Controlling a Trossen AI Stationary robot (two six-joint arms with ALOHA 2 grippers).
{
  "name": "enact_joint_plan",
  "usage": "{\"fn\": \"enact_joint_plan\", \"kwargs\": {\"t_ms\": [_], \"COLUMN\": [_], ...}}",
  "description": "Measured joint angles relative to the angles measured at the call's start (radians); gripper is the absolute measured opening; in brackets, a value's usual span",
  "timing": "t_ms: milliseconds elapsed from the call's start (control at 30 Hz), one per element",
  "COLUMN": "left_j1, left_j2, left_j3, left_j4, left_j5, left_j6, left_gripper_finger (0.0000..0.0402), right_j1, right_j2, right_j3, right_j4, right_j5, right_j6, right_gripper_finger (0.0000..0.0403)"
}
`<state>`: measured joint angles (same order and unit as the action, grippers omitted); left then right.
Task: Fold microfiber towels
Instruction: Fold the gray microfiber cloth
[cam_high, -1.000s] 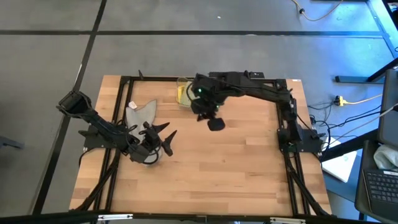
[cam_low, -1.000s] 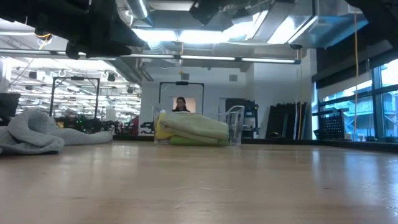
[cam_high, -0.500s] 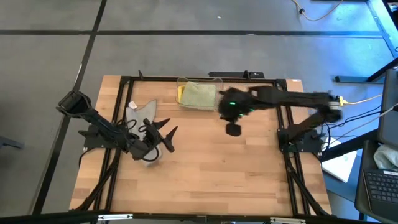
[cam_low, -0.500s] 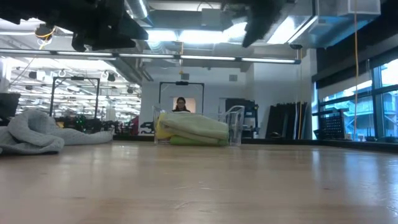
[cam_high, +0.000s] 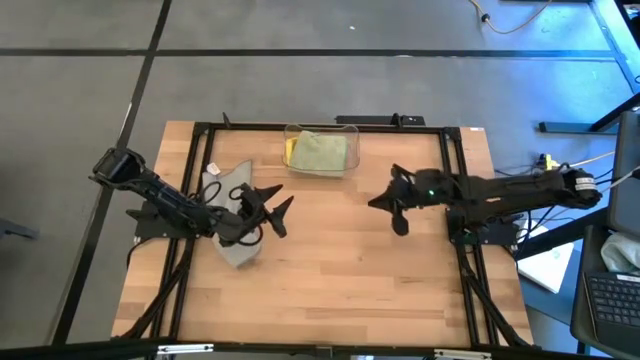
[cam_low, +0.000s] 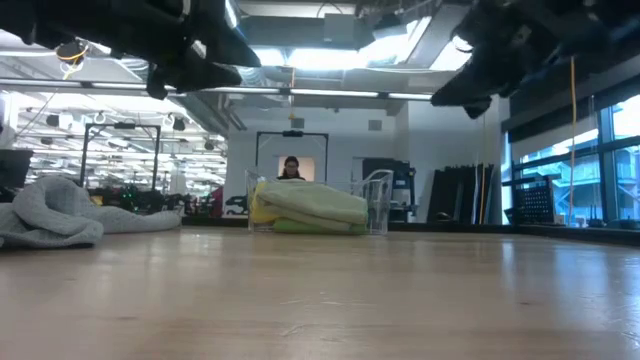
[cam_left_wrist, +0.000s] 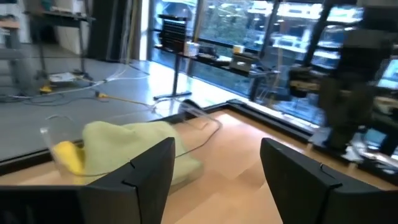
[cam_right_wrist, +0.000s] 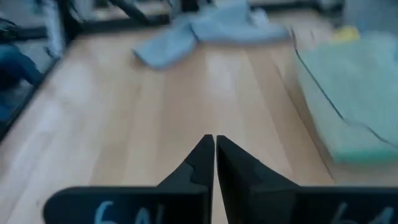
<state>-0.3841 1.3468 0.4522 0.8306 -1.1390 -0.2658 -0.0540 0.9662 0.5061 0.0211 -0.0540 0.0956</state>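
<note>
Grey towel (cam_high: 232, 195) lies crumpled at centre left of the bench (cam_high: 330, 280), unfolded. Left gripper (cam_high: 272, 208), fingers apart, hovers beside it. Right gripper (cam_high: 392, 206), fingers together, empty, centre right. Advice: spread the cloth flat before pinching two corners.

floor: grey concrete floor (cam_high: 300, 85) with dark seams | ceiling: bright strip lights (cam_low: 330, 58) | side: tall glass windows (cam_low: 600, 170) | back: a person (cam_low: 291, 168) in a doorway
</note>
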Motion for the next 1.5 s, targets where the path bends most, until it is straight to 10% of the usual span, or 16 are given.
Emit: {"fn": "enact_joint_plan", "kwargs": {"t_ms": [300,633,933,1333,1500], "left_j1": [0.067,0.332,0.573,0.957,1.06], "left_j2": [0.0,0.011,0.009,0.075,0.209], "left_j3": [0.049,0.426,0.893,0.821,0.784], "left_j4": [-0.02,-0.838,-1.908,-2.074,-2.064], "left_j5": [-0.249,0.356,0.634,1.063,0.989], "left_j6": [0.026,-0.19,-0.314,-0.111,-0.019], "left_gripper_finger": [0.0232,0.0232,0.0231,0.0222,0.0221], "right_j1": [0.066,0.066,0.066,0.068,0.068], "right_j2": [-0.083,-0.084,-0.084,-0.082,-0.082], "right_j3": [-0.308,-0.401,-0.401,-0.401,-0.401], "right_j4": [0.456,0.536,0.537,0.516,0.519], "right_j5": [0.037,0.029,-0.08,-0.334,-0.333], "right_j6": [-0.234,-0.238,-0.066,-0.02,-0.027], "right_gripper_finger": [0.0006,0.0023,0.0025,0.0025,0.0025]}}
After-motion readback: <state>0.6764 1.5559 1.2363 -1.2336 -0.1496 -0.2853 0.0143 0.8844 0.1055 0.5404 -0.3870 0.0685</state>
